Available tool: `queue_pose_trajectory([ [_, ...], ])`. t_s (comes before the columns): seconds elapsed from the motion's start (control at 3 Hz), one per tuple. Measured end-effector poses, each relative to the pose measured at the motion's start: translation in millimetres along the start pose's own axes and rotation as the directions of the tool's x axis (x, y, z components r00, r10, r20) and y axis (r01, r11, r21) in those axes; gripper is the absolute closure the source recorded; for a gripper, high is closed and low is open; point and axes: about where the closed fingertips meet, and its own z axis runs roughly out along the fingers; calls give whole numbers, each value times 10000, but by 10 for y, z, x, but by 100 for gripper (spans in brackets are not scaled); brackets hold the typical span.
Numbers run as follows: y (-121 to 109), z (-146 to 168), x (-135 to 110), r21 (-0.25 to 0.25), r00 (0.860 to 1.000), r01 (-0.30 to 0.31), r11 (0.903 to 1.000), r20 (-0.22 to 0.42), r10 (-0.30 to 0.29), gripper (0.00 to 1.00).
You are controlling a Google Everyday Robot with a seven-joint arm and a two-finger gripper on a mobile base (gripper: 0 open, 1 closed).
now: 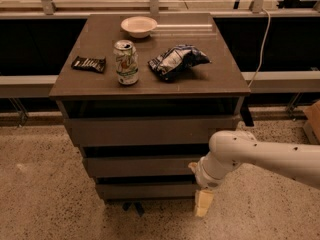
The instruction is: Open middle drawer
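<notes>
Smooth plastic pincer (pixel 202 208) below matt middle drawer (pixel 140 167).

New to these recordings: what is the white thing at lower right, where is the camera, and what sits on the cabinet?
The white thing is a robot arm reaching in from the right. Its gripper hangs pointing at the floor, low beside the cabinet's right front corner; nothing shows in it. One camera looks down on the cabinet's front and top. On the top are a bowl, a can, a crumpled bag and a dark bar. Of three stacked fronts below, the middle drawer, the one to open, looks shut.
</notes>
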Motion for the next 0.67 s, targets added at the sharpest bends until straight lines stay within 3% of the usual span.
queue_pose_trajectory([
  [0.33,-145,66,139,724,9996,123,9973,-281,-103,0],
  [0.67,-290,100,173,1393,9975,560,9887,-497,-495,0],
])
